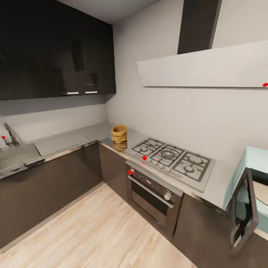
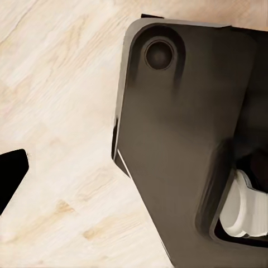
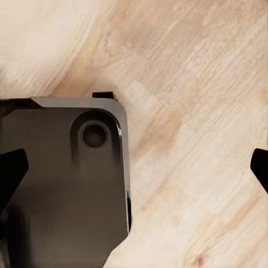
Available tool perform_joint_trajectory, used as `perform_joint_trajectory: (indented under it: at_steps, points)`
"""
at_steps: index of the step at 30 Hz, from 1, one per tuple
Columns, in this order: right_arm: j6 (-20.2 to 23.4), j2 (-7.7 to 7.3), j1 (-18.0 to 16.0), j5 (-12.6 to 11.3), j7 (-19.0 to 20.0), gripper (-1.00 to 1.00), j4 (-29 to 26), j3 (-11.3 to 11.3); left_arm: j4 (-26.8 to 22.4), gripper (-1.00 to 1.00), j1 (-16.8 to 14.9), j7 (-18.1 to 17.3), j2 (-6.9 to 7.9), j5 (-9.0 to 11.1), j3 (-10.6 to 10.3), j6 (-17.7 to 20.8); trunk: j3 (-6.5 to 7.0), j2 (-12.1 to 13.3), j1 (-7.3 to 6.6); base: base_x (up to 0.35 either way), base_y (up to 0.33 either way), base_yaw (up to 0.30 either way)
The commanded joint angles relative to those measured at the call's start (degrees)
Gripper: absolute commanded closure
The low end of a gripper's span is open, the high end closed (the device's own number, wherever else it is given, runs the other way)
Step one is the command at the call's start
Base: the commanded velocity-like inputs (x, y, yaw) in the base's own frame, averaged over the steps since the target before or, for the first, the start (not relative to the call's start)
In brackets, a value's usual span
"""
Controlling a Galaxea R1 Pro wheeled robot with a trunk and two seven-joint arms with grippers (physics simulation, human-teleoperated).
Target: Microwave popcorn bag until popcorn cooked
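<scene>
Around: the hob (image 1: 173,158) sits on the countertop (image 1: 67,141) with the oven (image 1: 154,195) under it, between the bag and the microwave (image 1: 257,156), whose door (image 1: 243,208) hangs open at 4 o'clock.
My arms: both wrists point down at the wood floor (image 2: 61,111) over my dark base (image 3: 61,184).
My right gripper (image 3: 134,170): spread wide, holding nothing.
My left gripper: I cannot tell how open it is; one fingertip (image 2: 11,173) shows.
Popcorn bag (image 1: 119,134): upright in the counter corner at 11 o'clock, tan, rolled rim.

Tan popcorn bag (image 1: 119,133), mint-blue microwave (image 1: 250,186), grey steel countertop (image 1: 63,142).
</scene>
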Motion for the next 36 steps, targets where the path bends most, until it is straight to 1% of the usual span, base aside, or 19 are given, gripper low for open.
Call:
perform_joint_trajectory:
  at_steps: [1,23,27,36]
  points:
    - [-0.4,0.01,-0.1,0.0,-0.1,-1.0,0.3,-0.1,-0.1,-1.0,0.1,0.0,0.07,0.0,0.3,0.1,-0.03,0.0,0.05,0.271,0.19,0.204]
    - [0.2,0.02,0.0,0.0,0.0,-1.0,0.4,-0.1,-0.1,-1.0,0.1,0.0,0.12,0.0,0.3,0.1,-0.03,0.0,0.05,0.271,0.189,0.204]
    - [0.1,0.02,0.0,0.0,0.0,-1.0,0.4,-0.1,-0.1,-1.0,0.1,0.0,0.12,0.0,0.3,0.1,-0.03,0.0,0.05,0.27,0.189,0.085]
    - [0.0,0.02,0.1,0.0,0.0,-1.0,0.4,-0.1,-0.1,-1.0,0.1,0.0,0.12,0.0,0.3,0.1,-0.03,0.0,0.05,0.268,0.191,0.004]
